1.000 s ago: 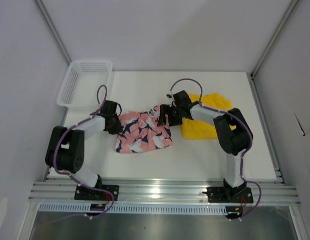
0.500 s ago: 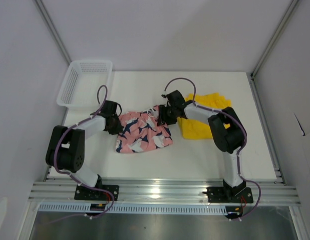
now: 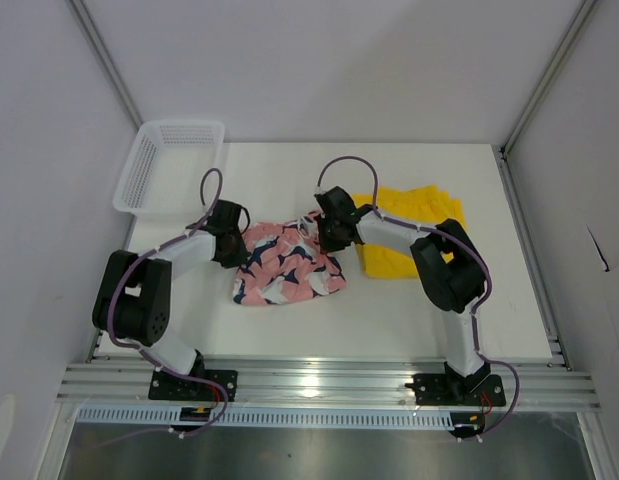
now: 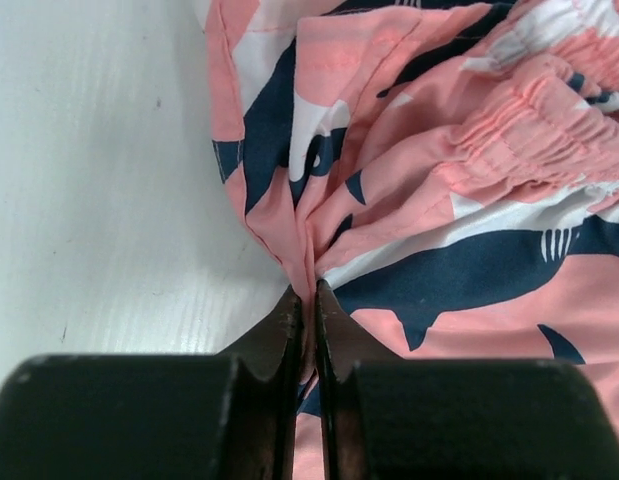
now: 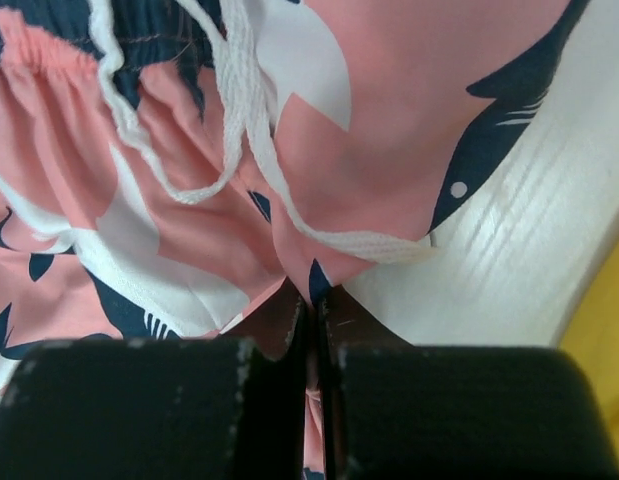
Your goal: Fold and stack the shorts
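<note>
White counter (image 3: 389, 315) carries a mesh basket (image 3: 131, 188) at the far left corner, yellow shorts (image 3: 421, 206) spread right of centre, and pink shorts (image 3: 284, 268) rumpled at centre, just beside the yellow pair. Left hand (image 4: 305, 300) is pinched shut on a gathered fold at the pink shorts' left edge; right hand (image 5: 311, 302) is clamped shut on their right edge. White drawstring (image 5: 251, 120) lies loose over the print, just ahead of the right hand's tips.

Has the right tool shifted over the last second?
Yes. The right tool has swung left about its tips, away from the yellow shorts and toward the basket side, now shut on the pink shorts.
</note>
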